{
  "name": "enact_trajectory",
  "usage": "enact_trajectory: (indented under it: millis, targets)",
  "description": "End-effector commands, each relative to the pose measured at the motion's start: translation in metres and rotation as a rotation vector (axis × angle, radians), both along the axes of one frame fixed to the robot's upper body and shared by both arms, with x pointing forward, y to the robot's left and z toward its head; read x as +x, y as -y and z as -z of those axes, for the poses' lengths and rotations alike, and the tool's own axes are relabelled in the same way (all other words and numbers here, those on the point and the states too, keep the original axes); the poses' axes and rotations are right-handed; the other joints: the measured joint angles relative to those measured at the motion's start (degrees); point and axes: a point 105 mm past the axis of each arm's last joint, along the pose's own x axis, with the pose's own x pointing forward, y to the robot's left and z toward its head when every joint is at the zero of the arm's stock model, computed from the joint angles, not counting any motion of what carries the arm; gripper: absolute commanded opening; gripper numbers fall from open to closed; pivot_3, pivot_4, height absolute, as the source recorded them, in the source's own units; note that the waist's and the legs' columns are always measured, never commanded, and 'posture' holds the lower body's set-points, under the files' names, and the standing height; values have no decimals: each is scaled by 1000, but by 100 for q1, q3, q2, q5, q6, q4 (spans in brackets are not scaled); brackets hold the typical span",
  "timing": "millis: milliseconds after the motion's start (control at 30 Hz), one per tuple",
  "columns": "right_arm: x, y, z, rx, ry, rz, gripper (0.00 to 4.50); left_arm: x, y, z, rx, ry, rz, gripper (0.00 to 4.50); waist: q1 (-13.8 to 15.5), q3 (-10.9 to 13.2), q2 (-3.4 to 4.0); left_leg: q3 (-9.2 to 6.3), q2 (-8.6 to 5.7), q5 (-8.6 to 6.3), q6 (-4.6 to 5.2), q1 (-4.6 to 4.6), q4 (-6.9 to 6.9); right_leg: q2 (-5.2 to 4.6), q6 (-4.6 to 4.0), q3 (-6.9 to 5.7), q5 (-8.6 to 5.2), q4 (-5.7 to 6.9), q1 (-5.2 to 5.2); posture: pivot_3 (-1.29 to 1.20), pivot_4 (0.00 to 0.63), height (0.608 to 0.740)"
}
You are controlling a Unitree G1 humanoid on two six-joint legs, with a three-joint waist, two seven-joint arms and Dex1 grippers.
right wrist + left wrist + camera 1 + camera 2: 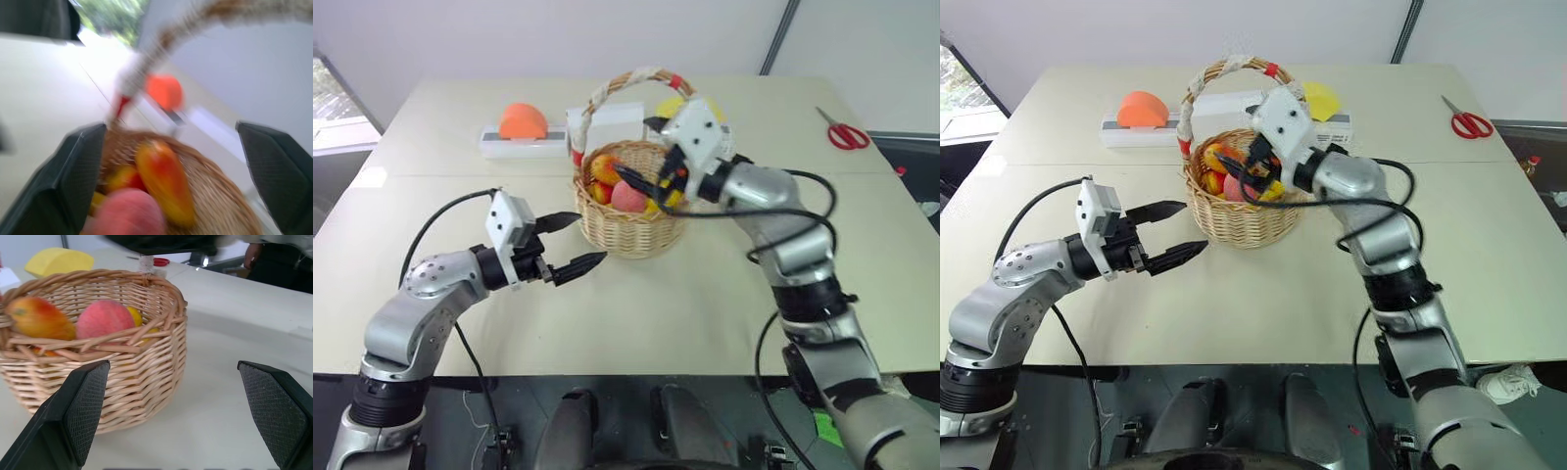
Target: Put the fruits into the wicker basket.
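Note:
The wicker basket (628, 223) stands mid-table with its cloth-wrapped handle arching over it. Inside lie the fruits: a mango (36, 318), a pink peach (105, 318) and a lemon (135, 316) tucked behind the peach. My right gripper (646, 176) hovers over the basket's opening, under the handle, open with nothing between its fingers (83, 171). My left gripper (570, 242) is open and empty just left of the basket's near side, pointing at its wall, a small gap away.
Behind the basket sit an orange half-dome (523, 121) on a grey block, a white box (607, 119) and a yellow half-dome (1322, 100). Red scissors (847, 134) lie at the far right. Bare tabletop (705, 294) stretches in front of the basket.

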Motion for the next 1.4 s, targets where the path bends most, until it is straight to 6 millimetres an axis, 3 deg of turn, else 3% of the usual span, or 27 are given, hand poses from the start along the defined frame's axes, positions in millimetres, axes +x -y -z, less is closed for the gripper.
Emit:
enact_trajectory:
  millis: [33, 133, 267, 433, 567, 667, 900, 933, 1000, 1133, 1233, 1300, 1400]
  targets:
    - [-27, 21, -10, 76, -36, -25, 4488, -1, 3, -12, -27, 41, 22, 4500, -17, 0, 0, 3, -1, 0, 0, 0, 1, -2, 1, 1, 0, -1, -1, 0, 150, 740]
    - [-27, 42, 2, 120, -106, 64, 4488, 1, 5, -12, -35, 36, 32, 4500, -60, 0, 0, 10, 5, 0, 0, 8, 3, 2, 1, 3, 1, 3, 1, 0, 150, 740]
    - [-1, 61, 16, 203, -160, 246, 4488, 4, 9, -12, -42, 32, 56, 4500, -121, 0, 1, 18, 10, 0, 0, 25, 2, 20, -1, 9, 0, 16, 5, 0, 150, 740]
    - [46, 58, 19, 316, -170, 396, 4488, 7, 12, -15, -45, 39, 69, 4500, -212, 1, 3, 22, 7, 3, -4, 25, 2, 24, -1, 11, 0, 22, 1, 0, 150, 740]
    - [67, 52, 20, 361, -170, 426, 4488, 5, 14, -15, -46, 44, 72, 4500, -194, 1, 3, 18, 7, 3, -5, 19, -5, 24, -2, 11, -1, 26, -7, 0, 150, 740]
    - [71, 50, 22, 388, -185, 410, 3712, 2, 14, -16, -49, 50, 63, 4500, -178, 1, 3, 17, 7, 3, -5, 16, -5, 15, -2, 11, -1, 25, -7, 0, 150, 740]
    - [67, 51, 15, 407, -151, 391, 148, -2, 15, -13, -54, 46, 57, 4500, -187, 1, 3, 16, 5, 3, -5, 15, -3, 9, -1, 11, 0, 23, -7, 0, 150, 740]
    - [66, 54, 14, 403, -139, 399, 86, -1, 16, -13, -56, 46, 58, 4500, -187, 1, 3, 16, 6, 3, -5, 15, -4, 11, -1, 11, 0, 23, -7, 0, 150, 740]
    - [62, 69, 13, 383, -98, 458, 88, 0, 18, -12, -61, 45, 66, 4500, -188, 1, 3, 16, 6, 3, -5, 15, -4, 13, -1, 11, 0, 23, -7, 0, 150, 740]
    - [51, 124, 6, 405, -26, 627, 88, 3, 22, -13, -68, 45, 89, 4500, -89, 1, 3, 12, 1, 3, -5, 8, -3, 9, -1, 10, 0, 20, -6, 0, 150, 740]
    - [38, 185, 0, 437, 36, 823, 88, 6, 26, -12, -73, 44, 106, 4500, -14, 1, 3, 16, -3, 3, -5, 6, -2, 5, 0, 10, 0, 12, -5, 0, 150, 740]
    - [29, 221, 7, 431, 45, 952, 88, 8, 28, -12, -76, 43, 117, 4500, -8, 1, 3, 16, -4, 3, -4, 4, -2, 6, 0, 9, 0, 9, -4, 0, 150, 740]
    - [23, 251, 17, 446, 39, 1077, 88, 11, 31, -12, -80, 45, 127, 4500, -59, 1, 3, 20, -4, 2, -3, 4, -4, 11, 0, 10, 0, 6, -4, 0, 150, 740]
